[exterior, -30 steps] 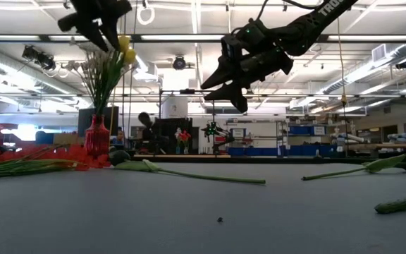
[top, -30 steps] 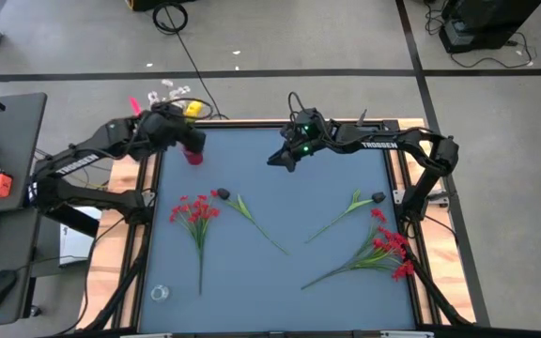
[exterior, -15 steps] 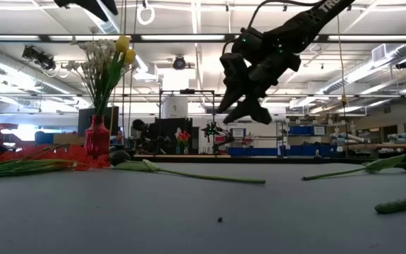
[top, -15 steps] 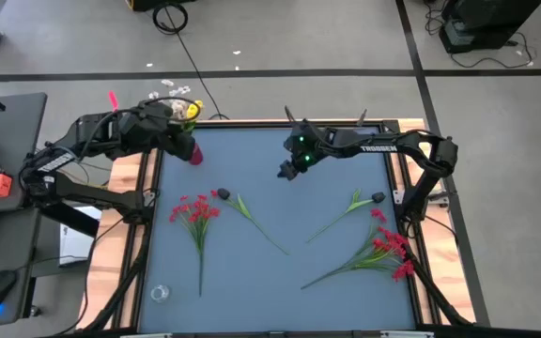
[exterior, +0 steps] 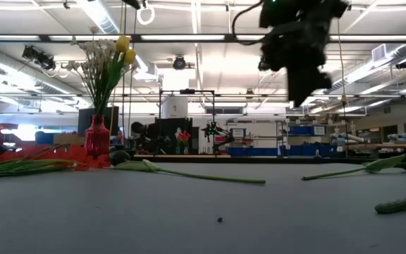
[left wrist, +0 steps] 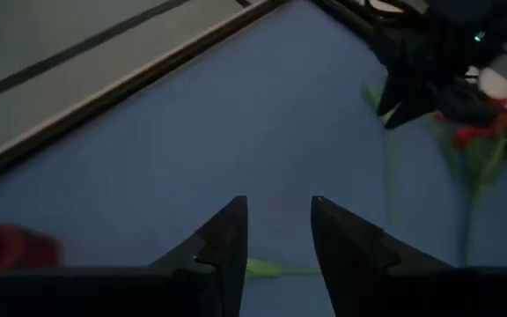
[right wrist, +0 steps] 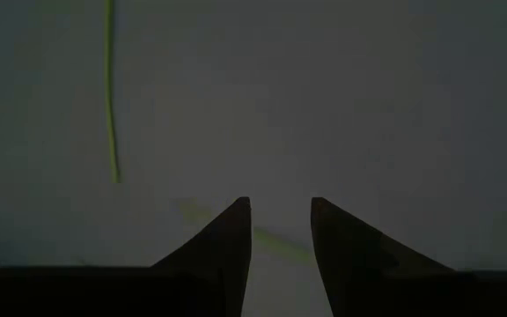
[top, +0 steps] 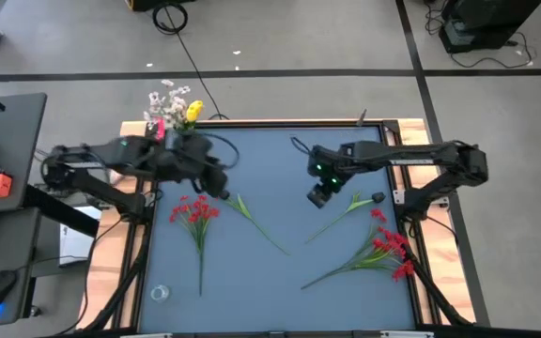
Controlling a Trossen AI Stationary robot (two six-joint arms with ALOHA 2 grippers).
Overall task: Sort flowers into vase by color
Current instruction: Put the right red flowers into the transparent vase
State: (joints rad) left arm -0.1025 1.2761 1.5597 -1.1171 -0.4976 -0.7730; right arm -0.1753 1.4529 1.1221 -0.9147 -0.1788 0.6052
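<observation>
Stem orientation is the deciding factor here. Right gripper [top: 318, 195] hangs above the mat, fingers parted with nothing between them (right wrist view shows a clear gap and a blurred green stem on the mat under it). Nearest flower to it is the dark-bud flower [top: 349, 208], lying flat just beside the gripper toward the right edge of the table [top: 252, 282]; its long axis runs diagonally, bud end [top: 378, 197] at the far right, bare stem tip nearer the table's middle. A thin green stem also shows ahead of the fingers in the right wrist view, so I judge this arm the better placed for that flower. Left gripper [top: 216, 181] is likewise parted and empty, poised over the bud end of a second green stem [top: 256, 223] that slants away toward the centre. Red spray [top: 195, 212] lies just beside it. Vase [exterior: 97, 135] stands at the far left corner, already holding white clusters and the yellow tulip [exterior: 123, 46]; a larger red bunch [top: 383, 250] lies at the right edge.
</observation>
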